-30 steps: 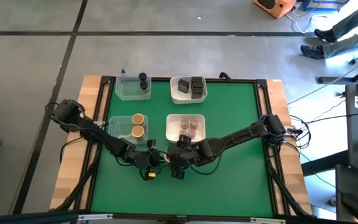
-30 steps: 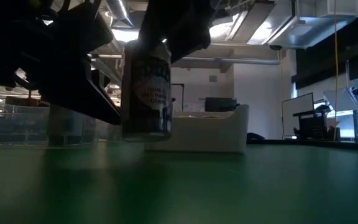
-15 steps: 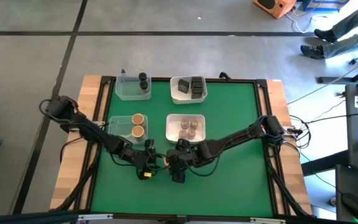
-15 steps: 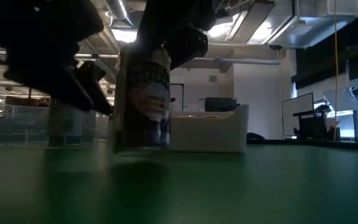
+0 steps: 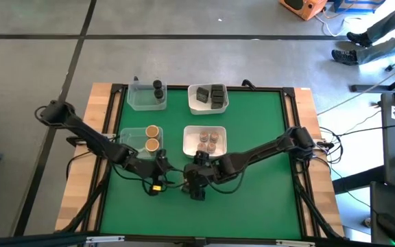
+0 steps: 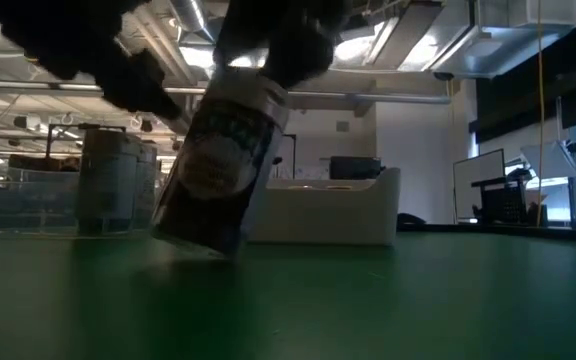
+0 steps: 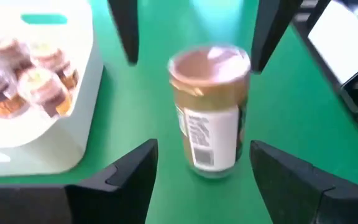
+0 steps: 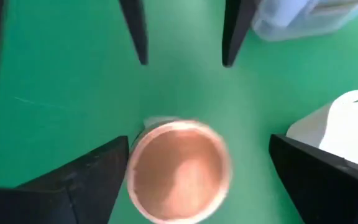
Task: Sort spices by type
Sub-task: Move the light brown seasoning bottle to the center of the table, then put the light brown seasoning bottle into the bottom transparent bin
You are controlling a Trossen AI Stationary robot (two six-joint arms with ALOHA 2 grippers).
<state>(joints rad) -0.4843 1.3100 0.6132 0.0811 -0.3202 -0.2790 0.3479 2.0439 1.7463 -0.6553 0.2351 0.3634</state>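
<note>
A tan-topped round spice jar (image 7: 210,118) with a printed label stands tilted near the table's front middle, its lower edge (image 6: 200,243) on the green mat. My right gripper (image 5: 196,186) hangs over it, open and pointing down, a finger on either side of the jar's top (image 8: 179,171). My left gripper (image 5: 158,180) is partly open just to the jar's left, its fingers slanting down and apart from the jar. My right gripper has one finger (image 8: 98,177) close against the rim of the jar's top (image 8: 135,168), with a wide gap to the other finger. Whether that finger touches the jar, I cannot tell. The jar leans with its base on the mat.
Behind the jar a white tray (image 5: 188,140) holds small brownish jars and a clear tub (image 5: 130,140) holds two tan-topped jars. Farther back are a clear tub (image 5: 140,101) with black cylinders and a white tray (image 5: 196,99) with dark tins.
My left gripper has opened, let go of the jar and risen. My right gripper has opened wider over the jar. The jar has come down onto the mat and tipped from upright to a lean.
</note>
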